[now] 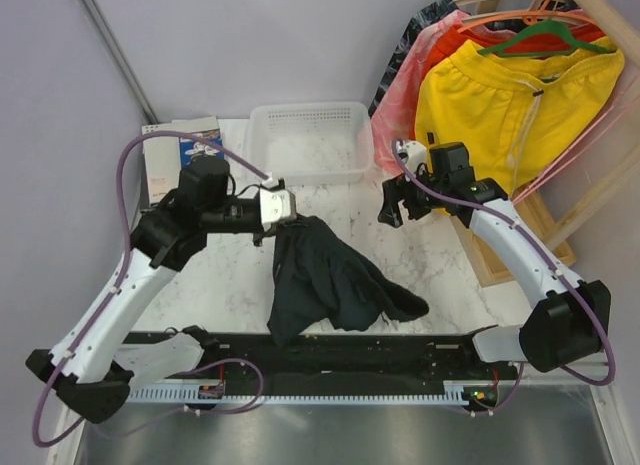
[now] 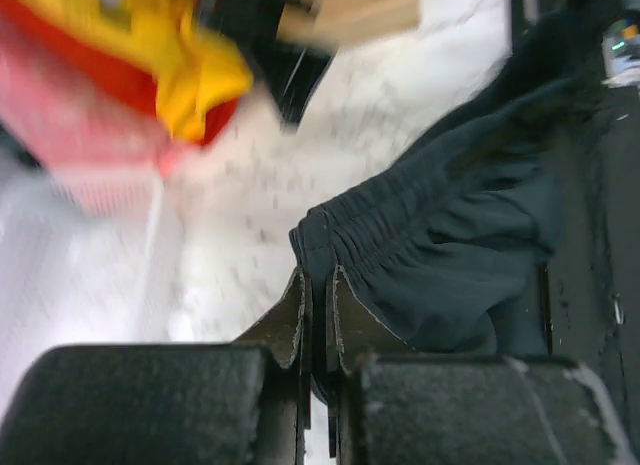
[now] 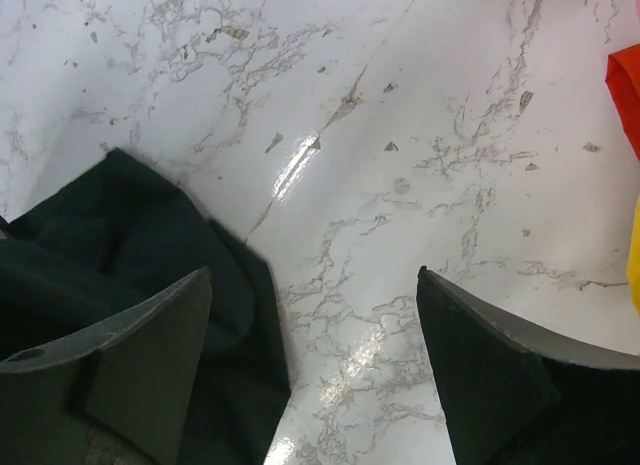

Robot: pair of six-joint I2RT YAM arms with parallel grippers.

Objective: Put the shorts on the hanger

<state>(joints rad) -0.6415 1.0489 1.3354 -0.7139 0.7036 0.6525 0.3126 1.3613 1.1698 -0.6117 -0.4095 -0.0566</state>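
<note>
The left tool (image 1: 283,207) pinches the elastic waistband of the shorts (image 1: 325,275), holding that edge up so the rest drapes onto the marble tabletop (image 1: 440,255) (probably to spread the waist), while the right tool (image 1: 398,200) hovers wide and empty near the fabric.

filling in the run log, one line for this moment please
left claw: shut on shorts waistband | right claw: open above table | shorts: one end raised, rest on table
</note>
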